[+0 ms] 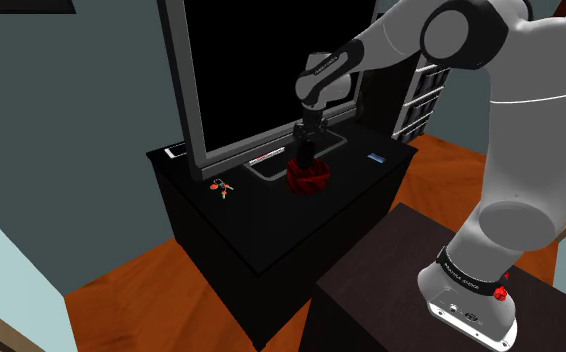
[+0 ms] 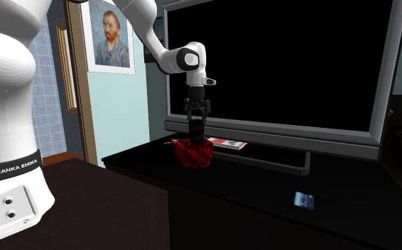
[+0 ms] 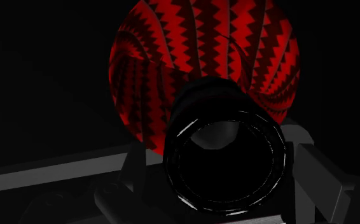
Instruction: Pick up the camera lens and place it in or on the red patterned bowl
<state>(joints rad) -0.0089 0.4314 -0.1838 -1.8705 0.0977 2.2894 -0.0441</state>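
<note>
The red zigzag-patterned bowl (image 1: 309, 181) stands on the black cabinet in front of the TV's foot. My gripper (image 1: 306, 150) hangs straight down just above it, shut on the black camera lens (image 3: 226, 149). In the wrist view the lens sits clasped between my fingers (image 3: 318, 175), its round glass end facing the camera, with the bowl (image 3: 172, 57) directly beyond it. In the second exterior view the gripper (image 2: 196, 132) reaches down to the rim of the bowl (image 2: 194, 155), and the lens is a dark shape between the fingers.
A large black TV (image 1: 261, 70) stands close behind the bowl on the black cabinet (image 1: 271, 225). A red-and-white flat item (image 2: 228, 144) lies under the screen. On the cabinet lie a small orange object (image 1: 222, 186) and a blue card (image 2: 304, 199). My dark stand (image 1: 391, 290) is nearby.
</note>
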